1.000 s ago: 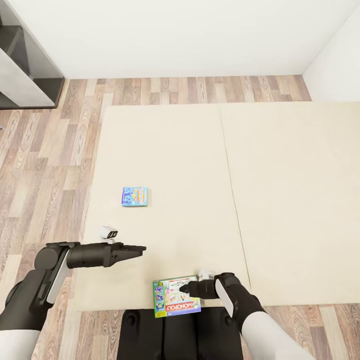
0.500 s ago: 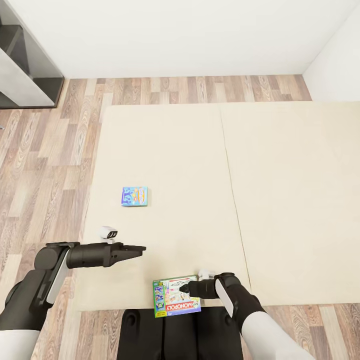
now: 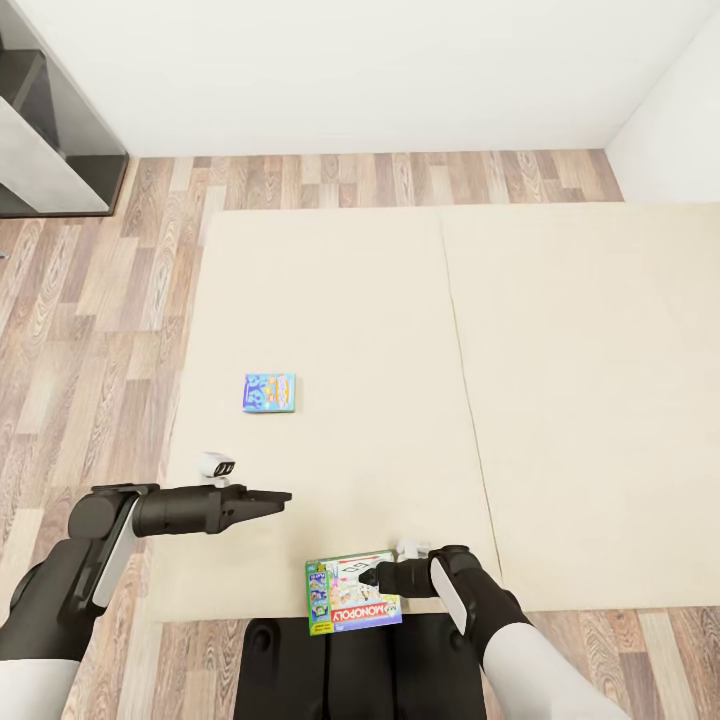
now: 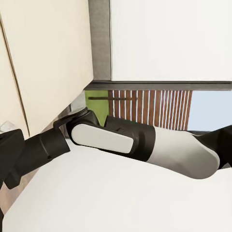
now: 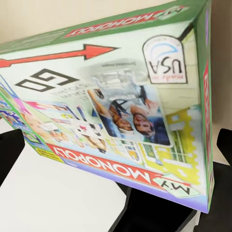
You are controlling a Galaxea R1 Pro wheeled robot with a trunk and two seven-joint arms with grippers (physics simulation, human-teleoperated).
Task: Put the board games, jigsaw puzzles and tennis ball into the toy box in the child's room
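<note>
At bed edge (image 3: 300,598), right gripper (image 3: 372,575) touches Monopoly box (image 3: 340,600) (grip unclear)

Wood floor (image 3: 100,300), white walls (image 3: 350,70)

The black left arm reaches across from the left side of the head view, its forearm level, ending in the dark left gripper (image 3: 280,497) whose two fingers are spread wide open. The right arm, white at the upper section and black at the wrist, bends inward low in the view; the black right gripper (image 3: 372,576) is clamped on the edge of a colourful Monopoly board game box (image 3: 345,597).
</note>
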